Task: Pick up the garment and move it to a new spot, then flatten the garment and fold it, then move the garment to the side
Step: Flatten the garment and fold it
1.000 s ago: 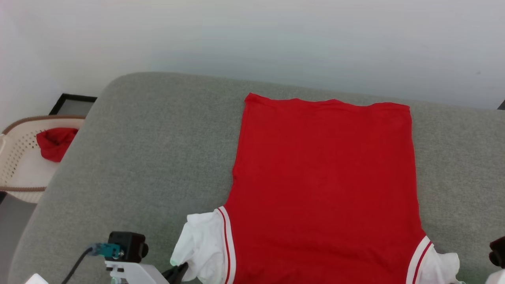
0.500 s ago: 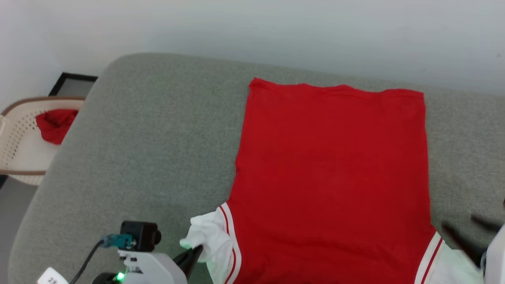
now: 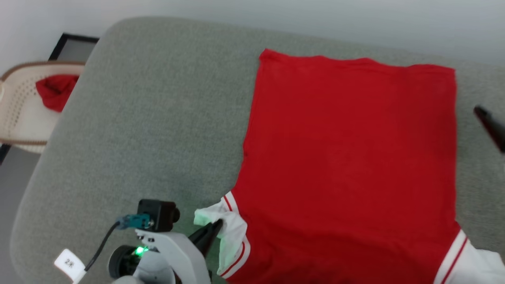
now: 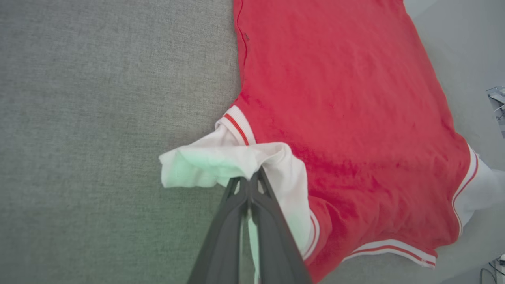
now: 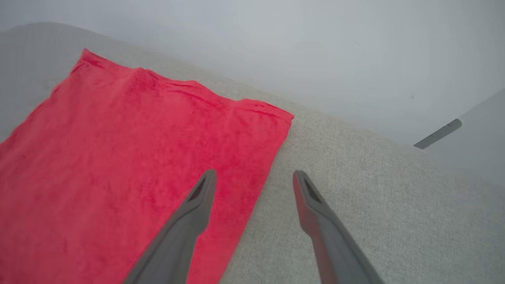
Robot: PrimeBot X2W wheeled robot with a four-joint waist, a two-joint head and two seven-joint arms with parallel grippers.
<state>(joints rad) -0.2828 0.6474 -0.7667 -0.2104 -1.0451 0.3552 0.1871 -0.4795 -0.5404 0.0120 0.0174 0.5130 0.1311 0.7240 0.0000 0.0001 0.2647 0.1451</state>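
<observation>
The garment [image 3: 347,165], a red jersey with white sleeves and red-striped trim, lies spread flat on the grey cushion [image 3: 150,118]. My left gripper [image 3: 217,225] is shut on the white left sleeve [image 4: 221,163], which it lifts and bunches toward the red body. In the left wrist view the closed gripper [image 4: 250,182] pinches the sleeve's fold. My right gripper [image 5: 254,177] hangs open and holds nothing, above the garment's [image 5: 130,157] right edge. One of its dark fingers [image 3: 491,126] shows at the head view's right border. The white right sleeve [image 3: 479,268] lies loose at the lower right.
A cream perforated basket [image 3: 21,130] stands off the cushion's left end with a small plain red cloth [image 3: 55,90] in it. A pale wall [image 3: 276,15] runs behind the cushion. Bare grey cushion stretches left of the garment.
My right gripper has let go of the right sleeve, opened, and risen away beside the garment's right edge. My left gripper carried the left sleeve inward. The head camera tilted down.
</observation>
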